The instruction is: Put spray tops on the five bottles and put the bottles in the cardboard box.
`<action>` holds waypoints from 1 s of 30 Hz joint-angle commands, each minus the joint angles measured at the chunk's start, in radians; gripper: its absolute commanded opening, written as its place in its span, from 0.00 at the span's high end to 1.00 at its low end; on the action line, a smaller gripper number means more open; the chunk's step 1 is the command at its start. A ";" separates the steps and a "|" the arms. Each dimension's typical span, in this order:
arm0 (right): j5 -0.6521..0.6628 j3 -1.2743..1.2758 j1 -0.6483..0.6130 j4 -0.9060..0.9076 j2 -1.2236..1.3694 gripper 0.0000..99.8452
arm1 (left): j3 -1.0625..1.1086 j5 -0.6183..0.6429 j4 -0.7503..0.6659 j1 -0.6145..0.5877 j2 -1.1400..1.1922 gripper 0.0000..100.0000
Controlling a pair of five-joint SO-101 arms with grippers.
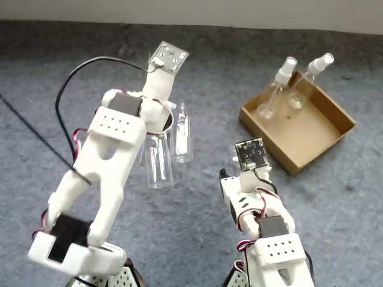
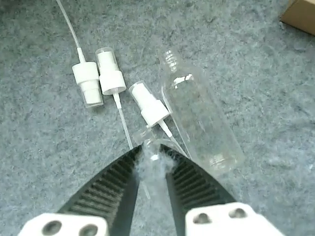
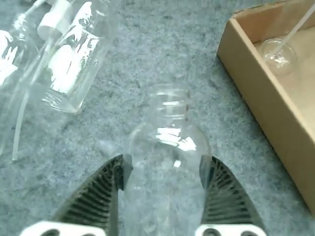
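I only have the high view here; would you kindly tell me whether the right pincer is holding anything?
Observer: Yes, the right pincer is shut on a clear bottle with a bare neck.
Operator: Thank you; how many loose spray tops lie on the carpet?
Observer: Three spray tops lie on the carpet, beside a lying bottle.

Nothing legible anywhere: no text, label, number or sign can be read on any bottle, spray top or the box.
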 commanded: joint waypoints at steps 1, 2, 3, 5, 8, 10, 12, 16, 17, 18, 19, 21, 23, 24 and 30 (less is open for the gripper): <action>-0.008 -0.005 0.010 -0.016 -0.008 0.92 | -0.191 0.074 0.005 -0.010 0.170 0.99; -0.008 -0.005 0.010 -0.016 -0.008 0.92 | -0.223 0.080 0.005 -0.010 0.211 0.99; -0.008 -0.005 0.010 -0.016 -0.008 0.92 | -0.255 0.084 0.011 -0.010 0.251 0.99; -0.008 -0.005 0.008 -0.016 -0.008 0.92 | -0.335 0.100 0.048 -0.010 0.328 0.99; -0.008 -0.004 0.008 -0.016 -0.008 0.92 | -0.487 0.120 0.160 -0.013 0.441 0.93; -0.008 -0.004 0.008 -0.016 -0.008 0.92 | -0.596 0.149 0.235 -0.024 0.521 0.89; -0.008 -0.004 0.008 -0.016 -0.008 0.92 | -0.704 0.169 0.278 -0.042 0.596 0.88; -0.008 -0.004 0.008 -0.016 -0.008 0.92 | -0.897 0.196 0.315 -0.091 0.750 0.88; -0.006 -0.004 0.008 -0.016 -0.008 0.92 | -0.937 0.195 0.328 -0.096 0.785 0.88; -0.006 -0.004 0.008 -0.016 -0.008 0.92 | -0.977 0.195 0.348 -0.099 0.820 0.88; -0.006 -0.004 0.008 -0.016 -0.008 0.92 | -1.017 0.195 0.371 -0.101 0.854 0.88; -0.006 -0.004 0.008 -0.016 -0.008 0.92 | -1.093 0.195 0.416 -0.101 0.917 0.88; -0.006 -0.004 0.008 -0.016 -0.008 0.92 | -1.173 0.195 0.453 -0.097 0.970 0.88; -0.005 -0.004 0.008 -0.016 -0.008 0.92 | -1.211 0.196 0.468 -0.097 0.993 0.88; -0.005 -0.004 0.008 -0.016 -0.008 0.92 | -1.397 0.196 0.543 -0.094 1.102 0.88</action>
